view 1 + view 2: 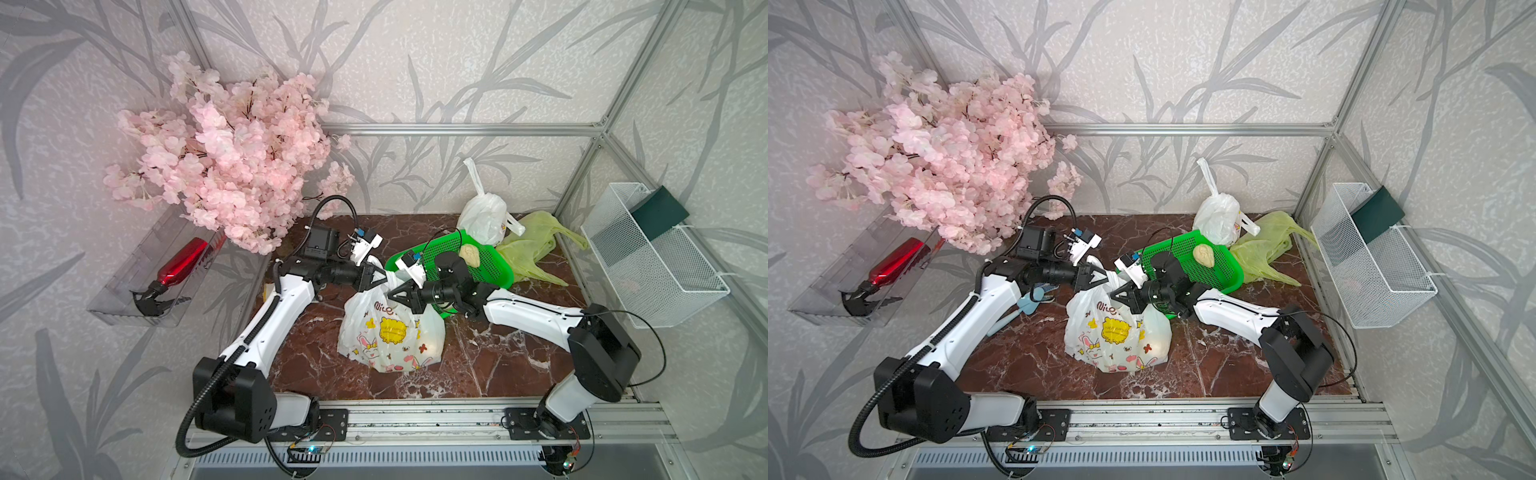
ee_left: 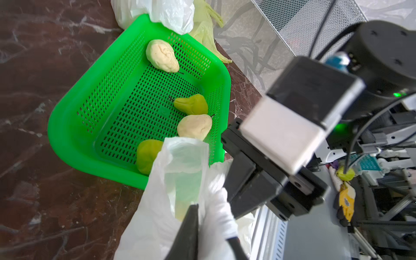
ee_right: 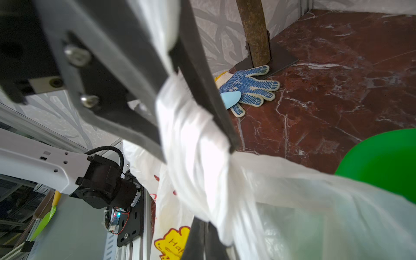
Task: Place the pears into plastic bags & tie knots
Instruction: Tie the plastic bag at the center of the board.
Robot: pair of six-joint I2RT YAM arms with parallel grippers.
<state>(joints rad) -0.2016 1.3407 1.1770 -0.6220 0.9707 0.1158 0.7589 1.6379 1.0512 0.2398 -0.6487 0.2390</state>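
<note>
While four bumpy toy pears [image 2: 194,126], two cream-white and two green, lie in the green perforated plastic basket [image 2: 67,126], both arms meet above the white plastic shopping bag printed with cartoon rabbits [image 1: 390,332], which stands bulging in the middle of the red-brown marble tabletop [image 1: 498,353]. The right gripper [image 3: 202,238] is clamped tight on the bag's twisted white handle strip [image 3: 198,157]. The left gripper [image 1: 383,277] has the same plastic between jaws that stand slightly apart, and whether they pinch it cannot be told. No tight knot shows yet, so the tie looks half made. The danger lies on that looser side: if the left jaws let the strip slide out before the loop is drawn down, the twist could spring open and the handles drop. A hard pull, on the other hand, could tear the thin film or drag the bag over. A second white bag [image 1: 484,216], its handles bunched upward, stands just behind the basket beside a limp yellow-green bag [image 1: 528,245], apparently unfilled.
</note>
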